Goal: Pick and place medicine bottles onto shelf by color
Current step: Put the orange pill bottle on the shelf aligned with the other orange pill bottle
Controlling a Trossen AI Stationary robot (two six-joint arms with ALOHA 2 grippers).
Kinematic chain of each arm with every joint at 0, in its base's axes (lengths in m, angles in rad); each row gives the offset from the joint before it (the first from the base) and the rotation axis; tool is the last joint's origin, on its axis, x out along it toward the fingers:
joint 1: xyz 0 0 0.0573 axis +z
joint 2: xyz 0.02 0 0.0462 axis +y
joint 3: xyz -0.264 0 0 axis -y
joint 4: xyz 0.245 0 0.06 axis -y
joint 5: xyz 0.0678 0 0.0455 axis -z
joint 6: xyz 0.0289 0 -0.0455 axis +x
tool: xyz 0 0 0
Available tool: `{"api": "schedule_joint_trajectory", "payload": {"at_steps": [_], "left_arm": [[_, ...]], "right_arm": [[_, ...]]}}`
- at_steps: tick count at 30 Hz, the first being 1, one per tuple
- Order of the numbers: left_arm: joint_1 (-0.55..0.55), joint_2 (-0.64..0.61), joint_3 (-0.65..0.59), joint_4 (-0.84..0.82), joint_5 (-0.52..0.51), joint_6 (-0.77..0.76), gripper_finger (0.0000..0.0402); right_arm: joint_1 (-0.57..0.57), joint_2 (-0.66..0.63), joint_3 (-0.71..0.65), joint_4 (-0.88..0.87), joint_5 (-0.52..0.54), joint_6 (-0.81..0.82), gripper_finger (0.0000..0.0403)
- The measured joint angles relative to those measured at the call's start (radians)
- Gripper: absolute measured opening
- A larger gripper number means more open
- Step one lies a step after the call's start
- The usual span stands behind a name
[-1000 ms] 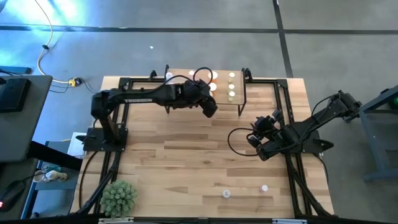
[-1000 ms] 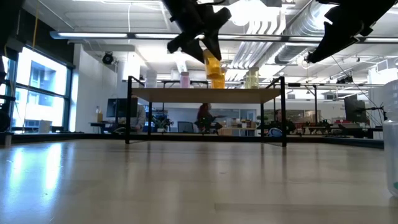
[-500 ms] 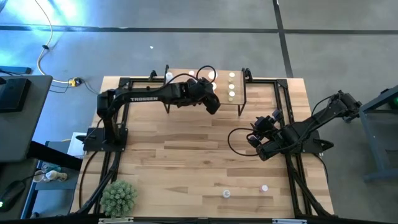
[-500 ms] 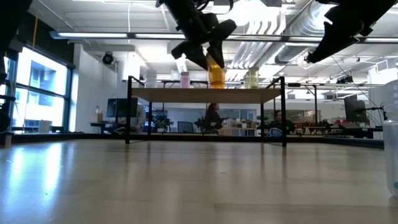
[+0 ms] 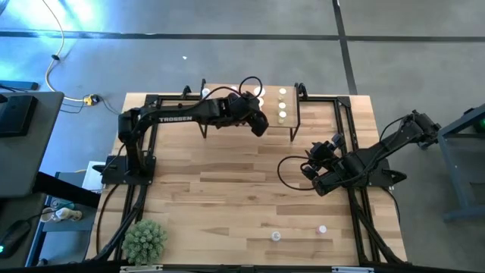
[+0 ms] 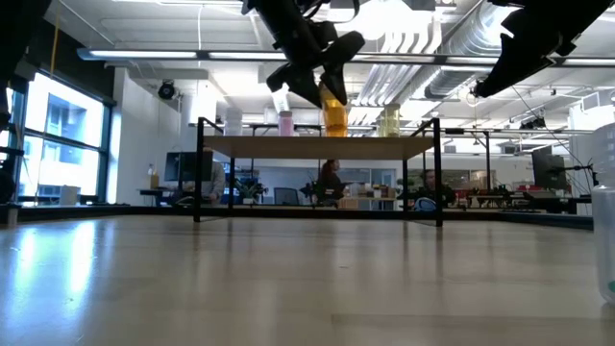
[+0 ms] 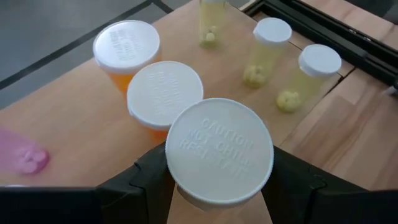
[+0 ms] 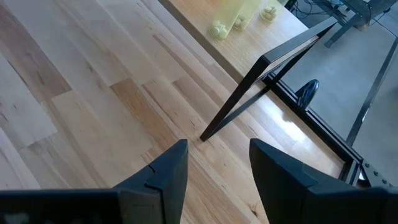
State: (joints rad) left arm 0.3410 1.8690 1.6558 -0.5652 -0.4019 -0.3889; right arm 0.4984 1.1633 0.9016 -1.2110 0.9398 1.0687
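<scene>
My left gripper [image 5: 256,121] is over the shelf [image 5: 292,120] at the table's far edge, shut on an orange bottle with a white cap [image 7: 219,152]. In the low view this bottle [image 6: 334,117] stands upright at the shelf board [image 6: 317,142]. Two more orange bottles [image 7: 165,93] [image 7: 126,46] stand just beyond it. Three yellowish bottles [image 7: 311,74] stand further along the shelf, and a pink one [image 7: 22,155] is on the other side. My right gripper [image 5: 312,168] is open and empty above the table's right middle; it shows in its wrist view [image 8: 217,168]. My left gripper pinches the orange bottle's body just under its white cap, one finger [image 7: 146,177] on each side. The fingers slant down from above [image 6: 317,77]. The bottle is upright with its base at the shelf board [image 6: 334,135]; whether it rests there I cannot tell.
Two small white-capped bottles [image 5: 276,236] [image 5: 322,228] stand near the table's front edge. A green spiky plant ball [image 5: 144,240] sits at the front left. The shelf's black legs [image 8: 249,93] stand on the table. A bottle's edge [image 6: 605,231] shows at the low view's right.
My left gripper has moved toward the table's far edge and down with the orange bottle. The bottle was tilted above the shelf and now stands upright at the board beside the other orange bottles. It has kept still for the last half second.
</scene>
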Motion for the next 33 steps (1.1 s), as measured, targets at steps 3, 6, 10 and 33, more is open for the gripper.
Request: {"api": "schedule_joint_trajectory", "payload": {"at_steps": [3,6,10,33], "left_arm": [[0.0,0.0,0.0,0.0,0.017,0.0,0.0191],[-0.005,0.0,0.0,0.0,0.025,0.0,0.0191],[-0.009,0.0,0.0,-0.001,0.025,0.0,0.0191],[-0.047,0.0,0.0,-0.005,-0.025,0.012,0.0191]], "right_arm": [[0.0,0.0,0.0,0.0,0.0,0.0,0.0163],[0.0,0.0,0.0,0.0,0.0,0.0,0.0163],[0.0,0.0,0.0,0.0,0.0,0.0,0.0163],[0.0,0.0,0.0,0.004,0.0,0.0,0.0163]]}}
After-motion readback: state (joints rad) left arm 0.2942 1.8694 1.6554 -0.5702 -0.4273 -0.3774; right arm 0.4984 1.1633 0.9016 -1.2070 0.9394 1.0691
